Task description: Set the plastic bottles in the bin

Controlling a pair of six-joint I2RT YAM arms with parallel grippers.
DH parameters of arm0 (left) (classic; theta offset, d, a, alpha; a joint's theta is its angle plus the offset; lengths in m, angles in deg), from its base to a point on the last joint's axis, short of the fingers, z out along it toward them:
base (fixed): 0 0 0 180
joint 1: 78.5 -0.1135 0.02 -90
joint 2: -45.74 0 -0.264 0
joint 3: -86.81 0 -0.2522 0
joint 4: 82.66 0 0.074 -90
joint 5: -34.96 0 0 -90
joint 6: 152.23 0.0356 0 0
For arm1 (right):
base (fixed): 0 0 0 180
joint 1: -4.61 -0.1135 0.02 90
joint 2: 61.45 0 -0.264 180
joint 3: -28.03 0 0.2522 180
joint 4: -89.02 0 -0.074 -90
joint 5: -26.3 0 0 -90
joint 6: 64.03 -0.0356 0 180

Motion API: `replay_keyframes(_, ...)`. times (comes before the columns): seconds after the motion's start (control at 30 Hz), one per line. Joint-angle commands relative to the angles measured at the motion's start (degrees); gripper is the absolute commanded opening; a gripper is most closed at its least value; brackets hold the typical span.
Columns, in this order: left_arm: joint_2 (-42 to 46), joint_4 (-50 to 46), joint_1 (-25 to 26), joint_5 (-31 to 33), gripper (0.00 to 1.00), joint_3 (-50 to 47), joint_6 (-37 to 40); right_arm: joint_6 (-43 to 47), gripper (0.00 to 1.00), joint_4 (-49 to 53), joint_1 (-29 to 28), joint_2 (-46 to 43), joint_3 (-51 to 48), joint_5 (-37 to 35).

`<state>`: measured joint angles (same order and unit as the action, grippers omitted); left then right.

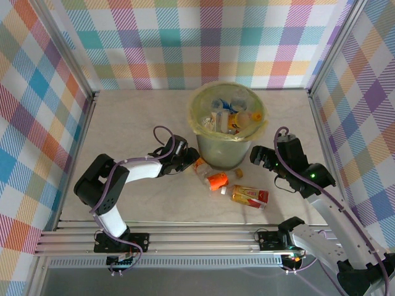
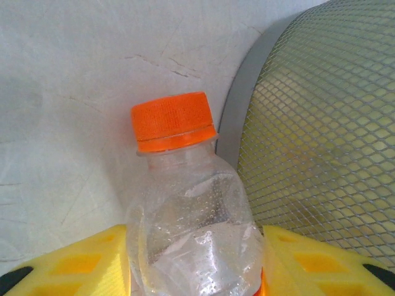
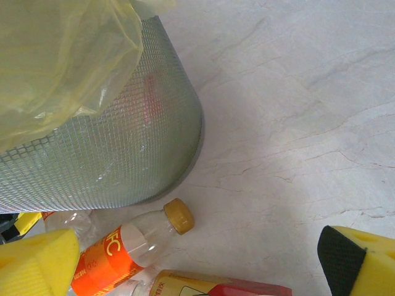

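Crumpled clear bottle [image 2: 185, 209] (orange cap [image 2: 173, 121]) pinched in left gripper [image 2: 195, 262]; right gripper [image 3: 197, 262] spread.

Yellow-capped bottle [image 3: 142, 237] lies on its side beside the bin [image 3: 123, 142]

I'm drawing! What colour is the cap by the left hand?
Orange cap, clearest in left wrist view.

The orange-capped bottle [image 2: 191, 240] was clear, crinkled, glossy plastic with a ribbed cap, the bin [image 2: 321, 135] was grey metal wire mesh, its bag liner [image 3: 55, 61] was thin shiny film, and the table [image 3: 296, 111] was matt and faintly veined like stone.
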<state>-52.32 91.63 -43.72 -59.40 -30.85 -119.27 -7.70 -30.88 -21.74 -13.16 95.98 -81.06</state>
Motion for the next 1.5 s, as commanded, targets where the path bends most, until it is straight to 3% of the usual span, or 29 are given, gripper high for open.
replay_keyframes(0.0, 1.64, -4.33, -0.48, 4.49, 0.47, 0.04, 0.79, 0.00, 1.00, -0.38, -0.28, 0.21, 0.30, -0.30)
replay_keyframes(0.3, 11.31, -13.77, -2.99, 15.03, 0.45, -0.65, 5.81, 0.32, 1.00, -0.64, -0.26, 0.15, 0.56, -0.30)
replay_keyframes(0.53, 23.80, -20.76, -6.78, 25.99, 0.43, 0.19, 14.74, 0.36, 1.00, -0.98, -0.31, -0.17, 0.39, -0.18)
replay_keyframes(0.8, 35.96, -20.39, -8.34, 33.00, 0.43, 4.17, 25.47, 0.18, 1.00, -2.03, -0.31, 0.09, 0.21, 0.27)
replay_keyframes(1.07, 37.91, -13.08, -8.33, 26.10, 0.43, 12.36, 34.95, -0.08, 1.00, -2.08, -0.26, -0.20, -0.05, 0.23)
replay_keyframes(1.27, 32.64, -5.49, -7.59, 16.87, 0.42, 19.19, 39.76, -0.33, 1.00, -2.00, -0.29, -0.34, -0.05, 0.15)
replay_keyframes(1.47, 24.81, -0.41, -2.90, 11.23, 0.42, 27.72, 48.08, -0.77, 1.00, -1.55, -0.32, -1.00, -0.23, -0.29)
